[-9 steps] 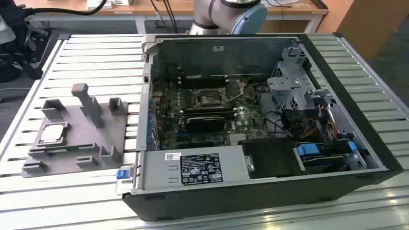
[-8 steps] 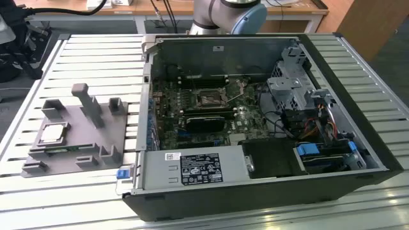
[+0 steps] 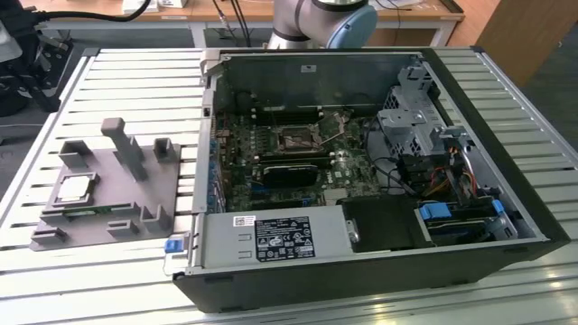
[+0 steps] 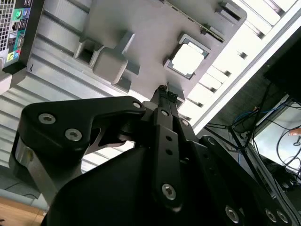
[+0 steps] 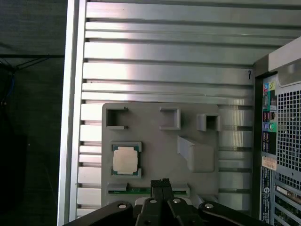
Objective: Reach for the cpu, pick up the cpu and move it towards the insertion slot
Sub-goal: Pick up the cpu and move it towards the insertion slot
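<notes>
The cpu [image 3: 74,188] lies flat in a square pocket of a grey fixture [image 3: 108,169] on the slatted table, at the exterior view's left. Both wrist views show it from above, silvery with a green rim, cpu [image 5: 125,160] and cpu [image 4: 188,60]. My gripper [image 5: 160,181] hangs well above the fixture, its black fingertips pressed together with nothing between them, and its tips line up beside the cpu, gripper [image 4: 163,90]. The insertion slot [image 3: 296,141] is the shiny-framed socket on the motherboard inside the open computer case.
The open computer case [image 3: 361,176] fills the middle and right of the table, with a black heatsink block [image 3: 289,175] beside the socket. A green memory stick [image 5: 141,190] sits in the fixture near the cpu. Upright posts [image 3: 122,145] rise from the fixture.
</notes>
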Controlling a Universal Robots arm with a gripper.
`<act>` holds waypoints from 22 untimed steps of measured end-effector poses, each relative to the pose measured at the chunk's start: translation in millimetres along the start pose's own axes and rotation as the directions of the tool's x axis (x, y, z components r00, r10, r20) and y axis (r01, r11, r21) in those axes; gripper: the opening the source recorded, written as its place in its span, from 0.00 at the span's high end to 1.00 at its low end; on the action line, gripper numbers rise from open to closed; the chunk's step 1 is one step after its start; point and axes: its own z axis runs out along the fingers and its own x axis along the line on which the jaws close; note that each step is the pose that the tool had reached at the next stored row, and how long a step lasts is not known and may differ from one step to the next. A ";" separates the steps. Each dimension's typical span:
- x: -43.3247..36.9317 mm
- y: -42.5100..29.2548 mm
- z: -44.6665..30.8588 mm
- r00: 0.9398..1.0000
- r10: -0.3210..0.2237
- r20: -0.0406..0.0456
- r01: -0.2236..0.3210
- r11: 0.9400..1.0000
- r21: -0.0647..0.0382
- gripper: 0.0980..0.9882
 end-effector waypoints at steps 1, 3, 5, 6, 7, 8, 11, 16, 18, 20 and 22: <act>0.0 0.0 0.0 1.000 0.000 0.000 0.000 1.000 0.000 0.99; 2.1 0.0 0.0 1.000 0.000 0.000 0.000 1.000 0.000 0.99; 10.8 0.2 0.1 1.000 0.000 0.000 0.000 1.000 0.000 0.99; 15.3 0.3 0.4 1.000 0.000 0.000 0.000 1.000 0.000 0.99; 19.8 0.3 0.8 1.000 0.000 0.000 0.000 1.000 0.000 0.99; 24.3 0.4 1.3 1.000 0.000 0.000 0.000 1.000 0.000 0.99; 37.2 0.5 3.6 1.000 0.000 0.000 0.000 1.000 0.000 0.98; 40.6 -4.0 8.5 1.000 -0.001 0.000 0.001 1.000 0.002 0.78; 41.1 -5.3 12.3 1.000 -0.003 0.000 0.003 1.000 0.002 0.65; 41.5 -6.5 15.8 1.000 -0.006 -0.001 0.006 1.000 0.002 0.59; 42.1 -7.4 19.5 1.000 -0.008 -0.001 0.008 1.000 0.002 0.52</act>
